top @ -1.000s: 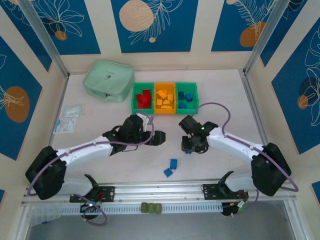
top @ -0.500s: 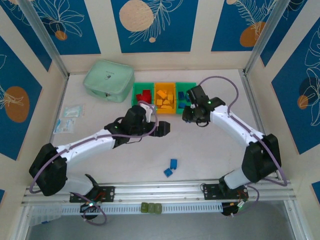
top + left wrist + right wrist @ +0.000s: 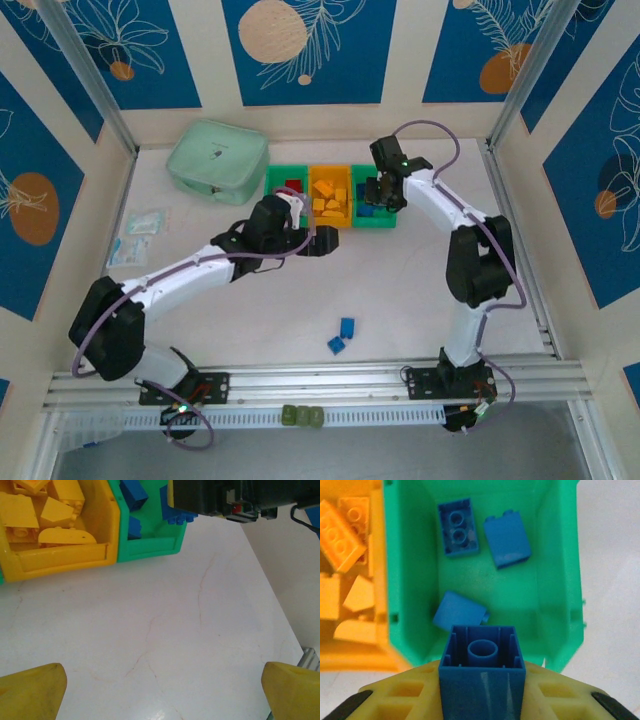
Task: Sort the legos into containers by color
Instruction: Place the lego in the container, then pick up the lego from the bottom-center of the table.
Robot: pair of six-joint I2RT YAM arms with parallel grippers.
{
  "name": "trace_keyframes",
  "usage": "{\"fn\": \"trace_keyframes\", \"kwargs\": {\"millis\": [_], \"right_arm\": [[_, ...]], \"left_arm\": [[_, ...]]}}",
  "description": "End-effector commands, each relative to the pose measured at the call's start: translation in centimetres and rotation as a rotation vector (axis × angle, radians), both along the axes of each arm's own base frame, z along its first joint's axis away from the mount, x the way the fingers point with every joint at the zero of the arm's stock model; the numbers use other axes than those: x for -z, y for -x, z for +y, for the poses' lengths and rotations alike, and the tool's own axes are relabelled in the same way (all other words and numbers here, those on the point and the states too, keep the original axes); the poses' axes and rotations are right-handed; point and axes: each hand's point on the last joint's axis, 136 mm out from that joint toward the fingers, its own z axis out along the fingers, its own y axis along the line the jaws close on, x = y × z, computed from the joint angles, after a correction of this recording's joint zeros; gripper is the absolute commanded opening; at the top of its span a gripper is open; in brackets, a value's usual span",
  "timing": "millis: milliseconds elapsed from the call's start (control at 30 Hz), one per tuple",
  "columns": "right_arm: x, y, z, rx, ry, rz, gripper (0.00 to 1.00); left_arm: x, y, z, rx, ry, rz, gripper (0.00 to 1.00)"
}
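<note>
My right gripper (image 3: 482, 690) is shut on a blue lego (image 3: 482, 655), its hollow underside facing the camera, above the near edge of the right green bin (image 3: 555, 580). Three blue legos lie inside that bin, among them a studded one (image 3: 457, 527). In the top view the right gripper (image 3: 381, 190) hovers over this bin (image 3: 374, 222); the orange bin (image 3: 330, 221) holds yellow legos and the left green bin (image 3: 272, 205) red ones. My left gripper (image 3: 327, 241) stands open just in front of the orange bin, with bare table between its yellow fingertips (image 3: 30, 690). Two blue legos (image 3: 342, 335) lie on the table.
A pale mint zippered pouch (image 3: 217, 160) sits left of the bins. A small packet (image 3: 135, 240) lies near the left wall. The aluminium rail (image 3: 320, 380) runs along the near edge. In the left wrist view the orange bin (image 3: 60, 555) and green bin (image 3: 150, 545) lie ahead.
My right arm swung from the table's middle up to the right green bin, carrying the blue lego. My left arm stretched forward towards the bins.
</note>
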Motion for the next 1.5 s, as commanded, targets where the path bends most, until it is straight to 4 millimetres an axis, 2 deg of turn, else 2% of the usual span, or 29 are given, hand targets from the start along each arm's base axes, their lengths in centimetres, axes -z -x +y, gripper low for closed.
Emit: {"fn": "trace_keyframes", "kwargs": {"millis": [0, 200, 333, 467, 700, 933, 1100, 1300, 1467], "right_arm": [[0.8, -0.9, -1.0, -0.011, 0.072, 0.011, 0.37], [2.6, -2.6, -1.5, -0.009, 0.109, 0.027, 0.38], [3.1, -2.8, -1.7, -0.003, 0.116, 0.047, 0.44], [2.3, -2.5, -1.7, -0.002, 0.104, 0.030, 0.52], [-1.2, -0.7, 0.5, -0.063, 0.019, -0.023, 0.55], [-2.2, 3.7, 2.4, -0.115, -0.059, -0.011, 0.56], [-2.4, 7.7, 3.7, -0.156, -0.092, 0.015, 0.58], [-1.3, 13.7, 5.2, -0.219, -0.040, 0.083, 0.61], [0.6, 18.9, 6.1, -0.247, 0.006, 0.160, 0.64]], "left_arm": [[-1.0, -0.7, -0.2, 0.006, 0.028, -0.010, 0.99], [-0.2, -0.8, 0.2, -0.011, 0.041, 0.012, 0.99], [-0.3, -0.9, 0.6, -0.015, 0.043, 0.015, 0.99], [-0.6, -1.0, 1.0, -0.024, 0.041, 0.005, 0.99], [-1.0, -0.9, 1.2, -0.023, 0.060, 0.013, 0.99], [-1.2, 0.3, 2.4, -0.026, 0.040, 0.015, 0.99], [-0.8, 1.7, 3.9, -0.028, -0.009, 0.027, 0.99], [0.6, 3.5, 5.5, -0.020, -0.060, 0.040, 0.99], [2.2, 5.0, 7.0, -0.014, -0.112, 0.055, 0.99]]}}
